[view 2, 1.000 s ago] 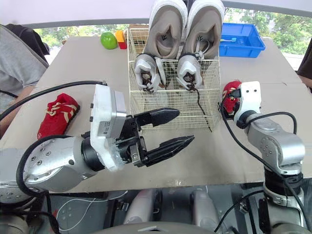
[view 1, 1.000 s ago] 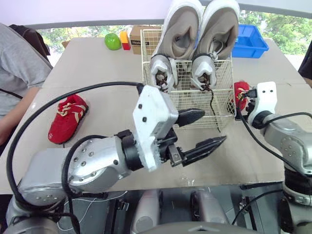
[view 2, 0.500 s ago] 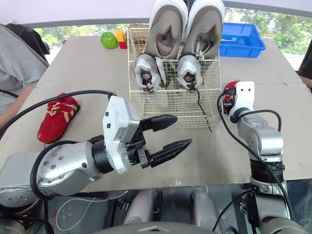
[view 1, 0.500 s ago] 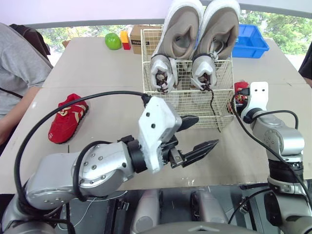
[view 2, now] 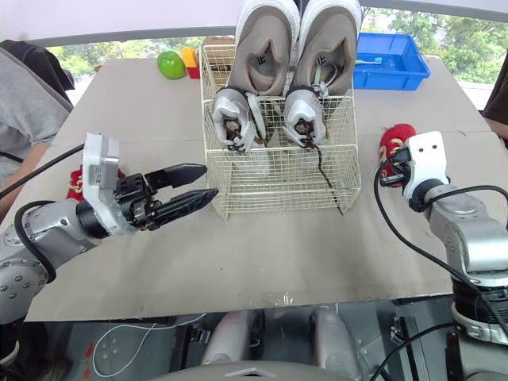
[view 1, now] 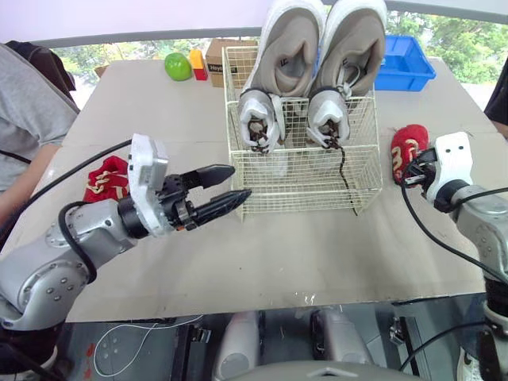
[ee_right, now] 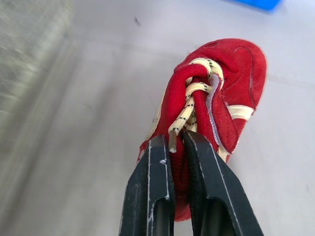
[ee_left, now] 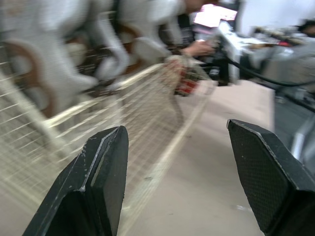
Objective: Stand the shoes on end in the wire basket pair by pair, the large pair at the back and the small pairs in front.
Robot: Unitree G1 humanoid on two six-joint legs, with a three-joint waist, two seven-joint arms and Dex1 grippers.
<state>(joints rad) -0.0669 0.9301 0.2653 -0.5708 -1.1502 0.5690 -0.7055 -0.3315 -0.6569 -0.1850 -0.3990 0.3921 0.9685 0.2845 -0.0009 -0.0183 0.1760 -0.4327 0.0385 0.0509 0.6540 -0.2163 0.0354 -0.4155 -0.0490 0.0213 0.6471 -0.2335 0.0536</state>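
The wire basket point(view 1: 305, 171) stands mid-table. A large grey pair point(view 1: 321, 48) stands on end at its back, and a small grey pair point(view 1: 290, 119) in front of them. A small red shoe point(view 1: 407, 147) lies right of the basket. My right gripper point(view 1: 411, 169) is at that shoe's near end. In the right wrist view the gripper point(ee_right: 177, 140) is shut on the red shoe point(ee_right: 231, 93) by its laced tongue. Another red shoe point(view 1: 103, 176) lies at the left, partly behind my left arm. My left gripper point(view 1: 228, 186) hangs open and empty at the basket's front left corner.
A green apple point(view 1: 178, 66), a yellow and red block point(view 1: 198, 63) and a cardboard box point(view 1: 213, 51) sit at the far edge. A blue bin point(view 1: 409, 63) stands at the far right. A person point(view 1: 32, 119) sits at the table's left side.
My right gripper has closed onto the red shoe on the right. My left arm has drawn back to the left and now sits lower, still open. The camera has shifted slightly.
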